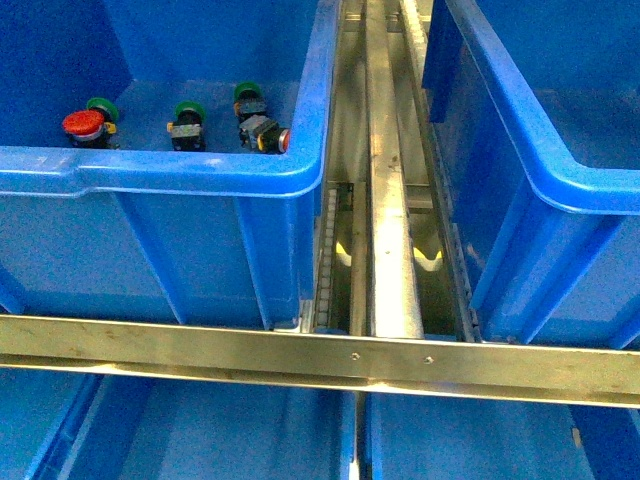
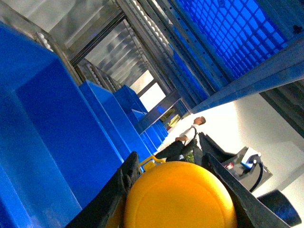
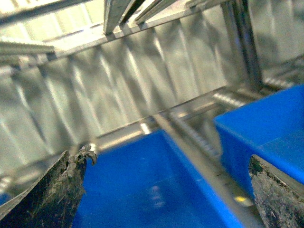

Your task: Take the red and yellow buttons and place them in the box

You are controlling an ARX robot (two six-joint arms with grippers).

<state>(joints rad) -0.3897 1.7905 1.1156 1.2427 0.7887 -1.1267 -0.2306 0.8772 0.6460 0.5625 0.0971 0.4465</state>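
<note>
Five push-buttons sit on the far floor of the left bin (image 1: pixel 200 190), a deep tub of smooth moulded blue plastic with a rounded lip. A red button (image 1: pixel 82 123) stands upright at far left, its mushroom cap glossy. The first green button (image 1: pixel 103 106) is just behind it. Two more follow to the right, the middle green button (image 1: pixel 187 118) and the far green button (image 1: pixel 249 97). A tipped red button (image 1: pixel 268 134) lies on its side near the bin's right wall.

A brushed metal rail (image 1: pixel 390 200) runs between this tub and the right bin (image 1: pixel 540 170), whose visible floor is empty. That bin is probably the box meant for the sorted pieces.

Neither arm shows from the front. The left jaws are closed on the yellow button (image 2: pixel 180 199), its smooth domed cap wedged between dark fingers (image 2: pixel 118 190). It looks gripped for carrying to the box. The right jaws are spread wide and hold nothing, their scuffed black pads (image 3: pixel 52 194) above the blue bin below (image 3: pixel 142 194). They are likely free for a red one.
</note>
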